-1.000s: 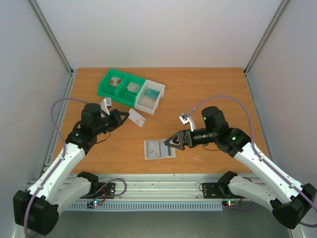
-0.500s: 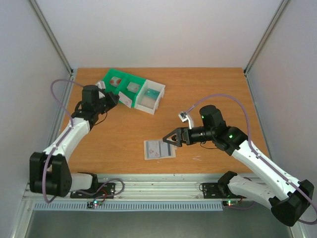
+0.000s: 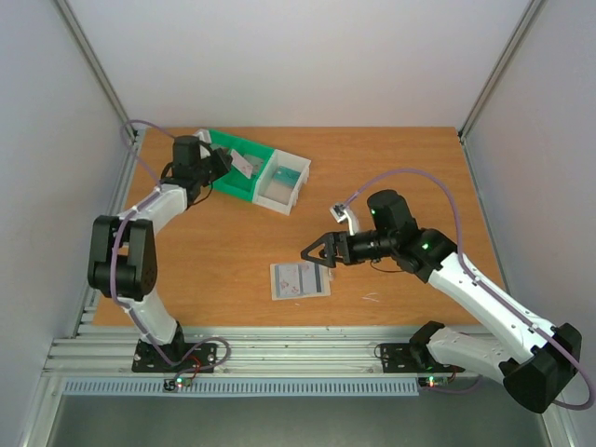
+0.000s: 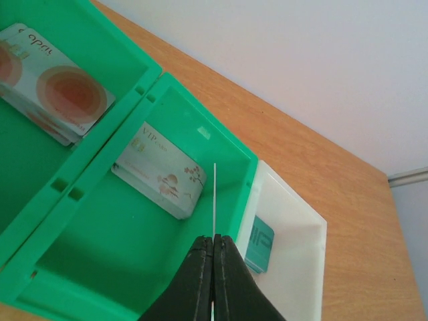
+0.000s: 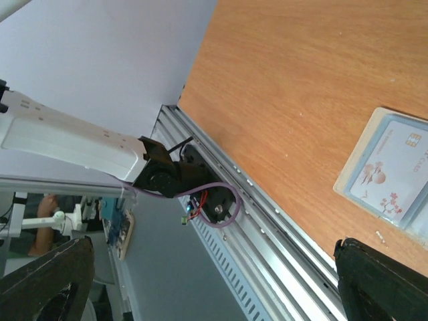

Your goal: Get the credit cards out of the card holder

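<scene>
My left gripper (image 3: 228, 160) is shut on a thin white credit card (image 3: 244, 165) and holds it over the green-and-white tray. In the left wrist view the card (image 4: 215, 197) stands edge-on from the closed fingertips (image 4: 214, 242), above the middle green compartment. The pale blue-grey card holder (image 3: 300, 279) lies flat on the table near the front edge. In the right wrist view (image 5: 391, 172) a white card with red marks shows inside it. My right gripper (image 3: 314, 253) is open and empty, just above and behind the holder; its fingers (image 5: 47, 281) stand wide apart. No dark red card shows.
The compartment tray (image 3: 207, 173) stands at the back left. Its left green bin holds cards with red circles (image 4: 53, 83), the middle bin a stack of pale VIP cards (image 4: 159, 179), the white bin a teal card (image 4: 259, 244). The aluminium rail (image 3: 279, 346) runs along the front edge.
My left arm has carried the white card from the table's left-middle back to over the green tray. My right gripper has drifted a little left and back, staying open by the holder.
</scene>
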